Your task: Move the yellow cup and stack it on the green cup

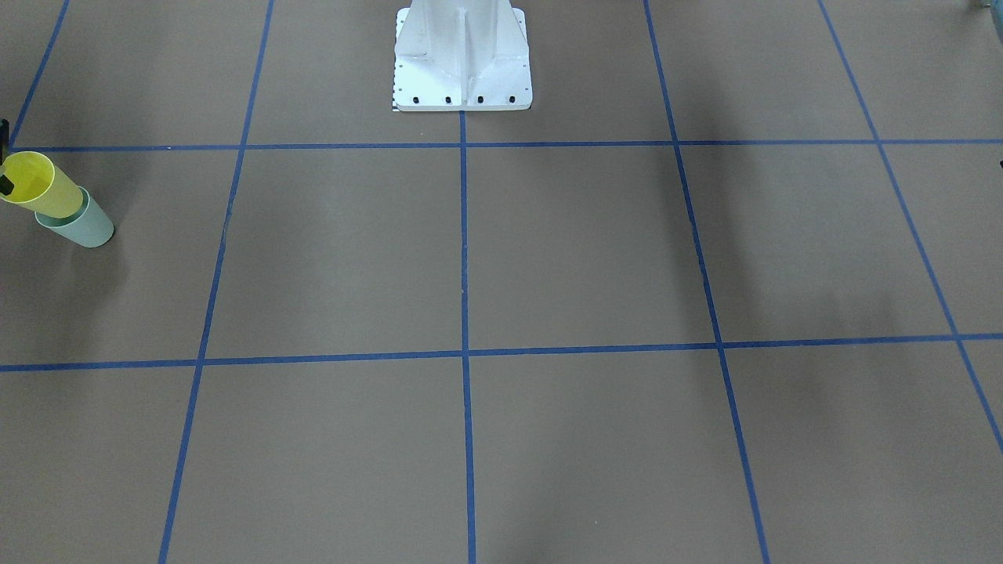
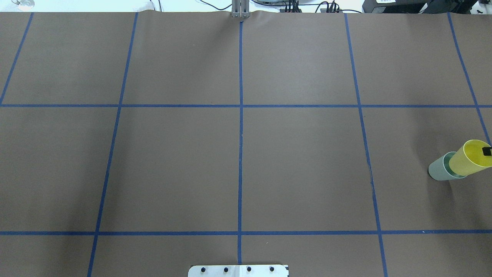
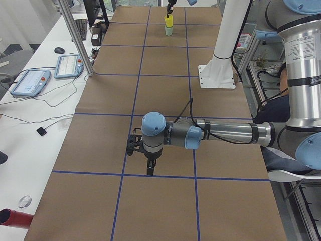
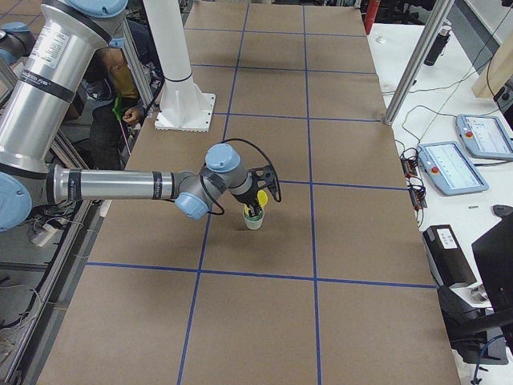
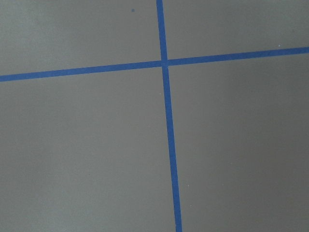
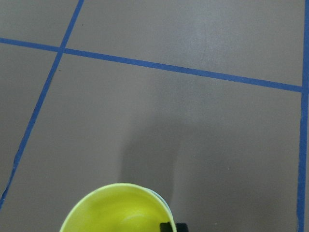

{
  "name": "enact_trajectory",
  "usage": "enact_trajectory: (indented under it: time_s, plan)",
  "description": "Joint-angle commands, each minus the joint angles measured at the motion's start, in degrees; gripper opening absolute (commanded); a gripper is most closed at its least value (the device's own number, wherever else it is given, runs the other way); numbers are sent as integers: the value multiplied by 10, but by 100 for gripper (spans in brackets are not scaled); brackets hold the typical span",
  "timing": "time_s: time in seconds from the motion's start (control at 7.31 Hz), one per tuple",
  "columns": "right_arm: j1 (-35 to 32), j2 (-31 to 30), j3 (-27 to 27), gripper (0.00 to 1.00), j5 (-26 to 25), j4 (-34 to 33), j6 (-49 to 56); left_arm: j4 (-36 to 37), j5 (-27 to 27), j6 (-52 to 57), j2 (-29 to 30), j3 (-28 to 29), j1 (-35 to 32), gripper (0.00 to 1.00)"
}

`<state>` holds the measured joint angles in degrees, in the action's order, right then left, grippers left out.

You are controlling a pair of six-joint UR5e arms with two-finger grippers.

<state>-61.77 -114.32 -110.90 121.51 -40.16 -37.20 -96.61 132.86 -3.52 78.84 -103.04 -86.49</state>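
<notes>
A: Start closest to your right wrist camera. The right fingers [image 6: 167, 226] straddle the wall of the yellow cup [image 6: 116, 210] at about 3 o'clock on its rim, with one tip inside. They look nipped shut on that thin wall.

B: So your first risk is the release. If you open them only a little, or lift before the inner tip is free of the rim, you likely drag the yellow cup up with them or tip it over.

A: Just below, the yellow cup's base sits inside the green cup [image 2: 438, 170], yet most of its body shows above the green rim. I judge it only part nested. If you let go from here, it may drop crooked, jam against the green wall, or rock.

B: Pushing down off-centre could also skid the green cup. It is light plastic on smooth brown tabletop [image 2: 307, 173] with nothing bracing it.

A: Note where the pair stands: at 3 o'clock in the overhead view, right at the frame's edge. If it topples, it could roll out of your sight there.

B: Farthest off, the left fingers [image 3: 149, 166] hang over the tabletop, well apart from the cups. I cannot tell whether they are open or closed. There is no hazard there unless you send them across.
</notes>
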Motion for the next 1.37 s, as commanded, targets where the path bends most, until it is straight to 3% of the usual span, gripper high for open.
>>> enact_trajectory:
  time_s: [0.0, 0.41, 0.55, 0.68, 1.23]
  plan:
    - [2, 9, 10, 0, 0, 0, -1, -1, 0, 0, 0, 0, 0, 100]
    - [2, 8, 14, 0, 0, 0, 1, -1, 0, -1, 3, 0, 0, 100]
    - [2, 8, 16, 89, 0, 1, 2, -1, 0, -1, 4, 0, 0, 100]
    - [2, 9, 16, 100, 0, 2, 2, -1, 0, -1, 4, -1, 0, 100]
    - [2, 13, 16, 100, 7, 1, -1, 0, 0, 0, 4, -1, 0, 100]
